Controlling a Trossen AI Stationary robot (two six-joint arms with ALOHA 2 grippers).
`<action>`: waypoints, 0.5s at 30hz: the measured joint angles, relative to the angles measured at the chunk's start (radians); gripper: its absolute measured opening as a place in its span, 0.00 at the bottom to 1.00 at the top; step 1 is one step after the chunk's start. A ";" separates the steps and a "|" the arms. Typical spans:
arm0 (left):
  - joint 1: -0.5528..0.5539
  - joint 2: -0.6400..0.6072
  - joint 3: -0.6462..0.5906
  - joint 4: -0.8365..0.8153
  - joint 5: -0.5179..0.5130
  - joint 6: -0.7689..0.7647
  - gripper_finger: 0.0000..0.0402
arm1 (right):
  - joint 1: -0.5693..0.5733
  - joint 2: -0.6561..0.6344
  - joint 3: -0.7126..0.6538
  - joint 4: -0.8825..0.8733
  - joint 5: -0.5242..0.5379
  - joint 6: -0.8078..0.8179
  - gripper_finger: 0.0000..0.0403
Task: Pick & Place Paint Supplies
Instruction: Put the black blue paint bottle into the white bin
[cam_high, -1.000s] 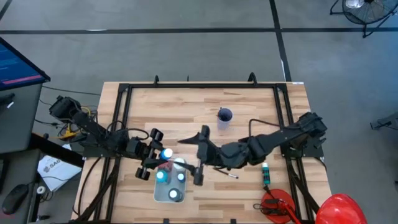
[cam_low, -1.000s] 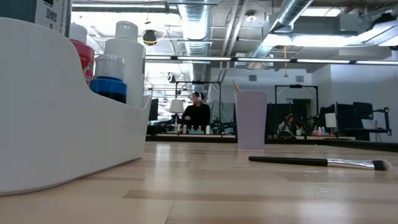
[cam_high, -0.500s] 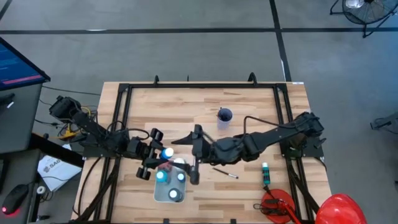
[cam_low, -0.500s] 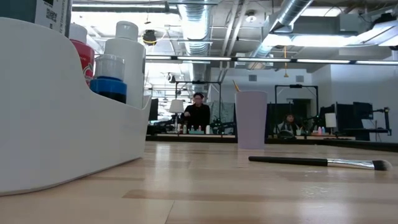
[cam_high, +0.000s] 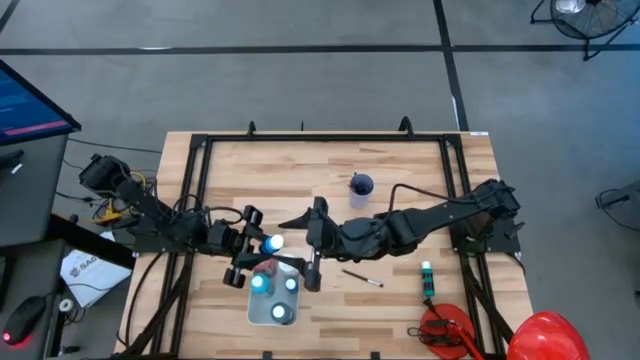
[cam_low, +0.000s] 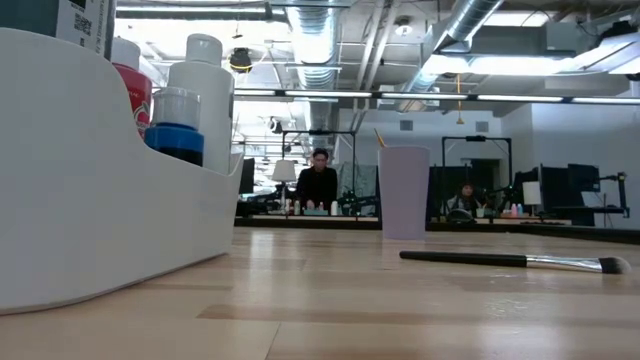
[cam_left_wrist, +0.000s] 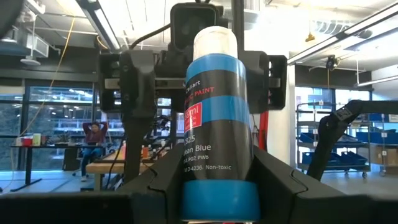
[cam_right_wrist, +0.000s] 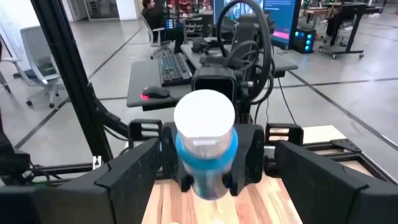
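Right gripper (cam_high: 311, 248) moved closer; left gripper (cam_high: 252, 247) grips blue bottle (cam_high: 271, 244).

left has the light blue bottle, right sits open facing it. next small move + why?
Probably ease the right gripper forward until its open fingers straddle the capped end of the light blue bottle, then close. The left gripper grips the bottle's base, cap pointing at the right gripper, above the white bin: it looks like a handover.

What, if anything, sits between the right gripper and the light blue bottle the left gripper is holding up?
Nothing visible. The left gripper holds the light blue bottle above the white bin, cap toward the right gripper. The right wrist view shows the bottle straight ahead between open fingers, with only air between.
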 joint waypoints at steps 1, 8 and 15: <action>0.003 0.000 0.000 0.000 -0.001 0.000 0.33 | -0.001 0.000 0.002 0.000 0.000 0.000 0.77; 0.006 0.000 0.000 0.000 -0.004 0.000 0.33 | -0.007 0.005 0.093 -0.158 0.001 0.019 0.77; 0.006 0.000 0.000 0.001 -0.003 -0.005 0.33 | -0.018 0.101 0.277 -0.313 -0.025 0.004 0.77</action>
